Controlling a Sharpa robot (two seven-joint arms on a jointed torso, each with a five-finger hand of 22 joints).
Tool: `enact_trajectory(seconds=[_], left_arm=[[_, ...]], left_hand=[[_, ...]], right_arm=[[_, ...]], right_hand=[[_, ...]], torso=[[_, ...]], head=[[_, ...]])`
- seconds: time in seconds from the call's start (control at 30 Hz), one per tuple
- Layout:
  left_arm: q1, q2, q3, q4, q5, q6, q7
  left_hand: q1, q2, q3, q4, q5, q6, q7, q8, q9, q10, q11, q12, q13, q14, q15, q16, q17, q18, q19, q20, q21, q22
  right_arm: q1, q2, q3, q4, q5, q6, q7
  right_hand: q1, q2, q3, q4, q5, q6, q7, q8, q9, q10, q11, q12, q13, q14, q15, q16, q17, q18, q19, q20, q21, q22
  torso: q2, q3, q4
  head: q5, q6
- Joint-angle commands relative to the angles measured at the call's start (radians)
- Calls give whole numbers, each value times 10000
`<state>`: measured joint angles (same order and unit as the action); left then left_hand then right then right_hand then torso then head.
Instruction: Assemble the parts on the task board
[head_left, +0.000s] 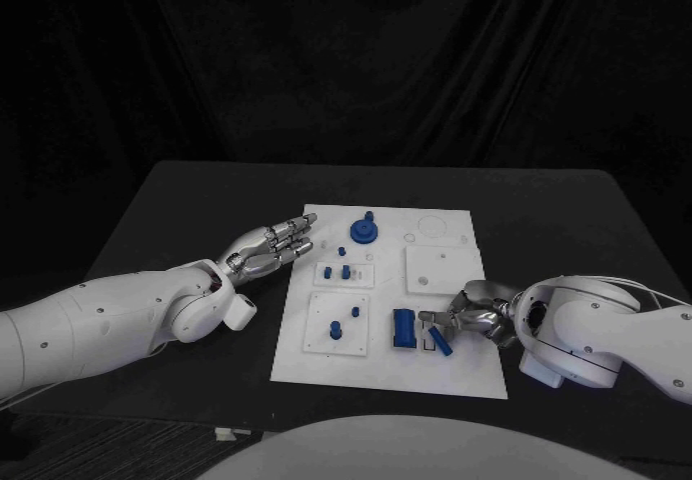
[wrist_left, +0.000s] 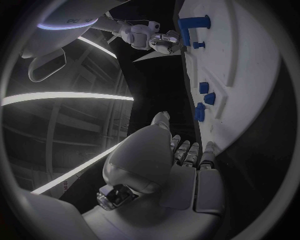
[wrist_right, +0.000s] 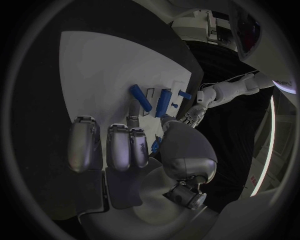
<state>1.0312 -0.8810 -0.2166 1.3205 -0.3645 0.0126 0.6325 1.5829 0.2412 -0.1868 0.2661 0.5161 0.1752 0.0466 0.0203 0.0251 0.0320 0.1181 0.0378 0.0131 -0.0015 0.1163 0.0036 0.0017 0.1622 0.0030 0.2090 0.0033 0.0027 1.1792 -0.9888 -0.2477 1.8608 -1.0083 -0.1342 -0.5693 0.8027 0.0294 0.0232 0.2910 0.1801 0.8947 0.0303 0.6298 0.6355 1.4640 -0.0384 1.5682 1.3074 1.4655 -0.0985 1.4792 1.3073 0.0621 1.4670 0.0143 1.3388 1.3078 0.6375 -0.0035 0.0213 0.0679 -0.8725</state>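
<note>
The white task board (head_left: 447, 385) lies in the middle of the table. On it are a round blue part (head_left: 365, 231), four small blue pegs (head_left: 342, 272), a larger blue peg (head_left: 336, 328), an upright blue block (head_left: 404, 329) and a slanted blue bar (head_left: 438, 341). My right hand (head_left: 476, 320) hovers at the board's right edge with fingers nearly closed, its fingertips close to the bar (wrist_right: 140, 97); whether they touch it I cannot tell. My left hand (head_left: 274, 243) hovers open beside the board's left edge, fingers stretched toward the round part, holding nothing. The left wrist view has the block (wrist_left: 194, 23).
The black table (head_left: 188, 200) runs bare to the left and far side of the board. A raised white square (head_left: 440, 268) sits on the board's right half. A dark curtain hangs behind the table.
</note>
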Motion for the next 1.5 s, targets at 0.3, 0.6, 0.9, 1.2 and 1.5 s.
enact_trajectory(seconds=[0.3, 0.6, 0.9, 1.2, 1.5], left_arm=[[-19, 22, 7, -4, 14, 170, 46], [-23, 29, 7, -19, 14, 213, 7], [-31, 28, 7, -24, 14, 235, -18], [-40, 45, 7, -60, 14, 255, -48], [-57, 38, 7, -67, 14, 251, -85]], left_hand=[[104, -1, 75, -22, 57, -10, 61, 61, 5, 9, 7, 68, 12, 15, 40, -36, -17, 45, 16, 71, 12, 11], [128, 6, 104, -48, 82, -18, 72, 57, 3, 6, 26, 67, 11, 15, 53, -36, -17, 45, 19, 82, 14, 13], [148, 15, 131, -71, 96, -8, 95, 57, 4, 4, 35, 67, 11, 15, 65, -36, -17, 44, 20, 94, 15, 14], [163, 24, 154, -88, 107, -18, 113, 55, 3, 2, 40, 65, 10, 15, 76, -36, -17, 43, 20, 103, 15, 13], [194, 36, 200, -130, 132, -22, 130, 53, 2, -1, 54, 64, 10, 15, 91, -36, -17, 42, 23, 118, 17, 15]], right_arm=[[-26, 25, 0, -44, -295, 157, 47], [-26, -4, 0, 2, -564, 295, 346], [-27, 18, 0, 36, -607, 498, 511], [-30, 55, 0, 34, -614, 449, 672], [-53, 99, 0, -21, -615, 252, 853]], right_hand=[[1585, -158, -325, -345, 778, -1486, 359, -951, -122, 1068, 263, 26, 2634, 604, 187, -84, 30, -14, 60, 106, -340, 1805], [3261, -463, -328, -1195, 1814, -1596, 582, -1472, -669, 1068, 469, 26, 2634, 588, 382, -113, -38, 22, 1, 330, -495, 1769], [3875, -607, -366, -1611, 1357, -1473, 602, -1550, -850, 1068, 487, 26, 2634, 575, 399, -137, -91, 35, -20, 353, -568, 1753], [4241, -392, -134, -1781, 2046, -847, 451, -1319, -875, 1068, 373, 26, 2634, 582, 322, -125, -60, 40, -13, 309, -572, 1758], [4648, -454, 798, -2036, 4410, 146, 100, -1388, -1144, 1068, 49, 26, 2634, 589, 33, -132, -50, 25, 19, 28, -540, 1778]], torso=[[8, -2, 8], [6, -4, 4], [9, -1, 0], [-1, -1, 3], [3, -4, 3]], head=[[6, -1], [-17, -1], [15, -1], [36, -1], [50, -1]])
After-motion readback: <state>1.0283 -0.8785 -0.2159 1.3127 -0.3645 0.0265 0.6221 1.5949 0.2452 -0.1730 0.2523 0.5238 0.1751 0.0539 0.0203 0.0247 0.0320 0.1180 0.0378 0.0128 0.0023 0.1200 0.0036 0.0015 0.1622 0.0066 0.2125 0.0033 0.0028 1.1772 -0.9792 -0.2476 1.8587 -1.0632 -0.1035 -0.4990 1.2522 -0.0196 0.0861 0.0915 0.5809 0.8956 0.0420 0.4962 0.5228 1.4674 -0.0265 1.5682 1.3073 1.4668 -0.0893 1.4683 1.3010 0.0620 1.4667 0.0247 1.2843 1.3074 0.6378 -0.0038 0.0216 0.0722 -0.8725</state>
